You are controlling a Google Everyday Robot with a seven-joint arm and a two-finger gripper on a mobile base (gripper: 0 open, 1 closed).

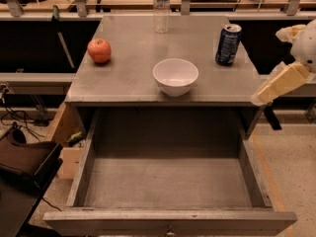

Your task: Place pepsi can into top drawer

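Observation:
The pepsi can [227,44], dark blue with a silver top, stands upright on the grey tabletop [133,63] near its right edge. The top drawer [170,219] is pulled fully open below the tabletop, with a bare grey bottom and nothing in it. My gripper [277,84], cream-coloured under a white wrist, hangs in from the right edge of the view. It is beside the table's right front corner, right of and nearer than the can, and apart from it. It holds nothing that I can see.
A white bowl [176,76] sits at the tabletop's front middle, a red apple [99,50] at its left, and a clear water bottle [161,6] at the back middle. A dark bin [24,159] and cables lie on the floor to the left.

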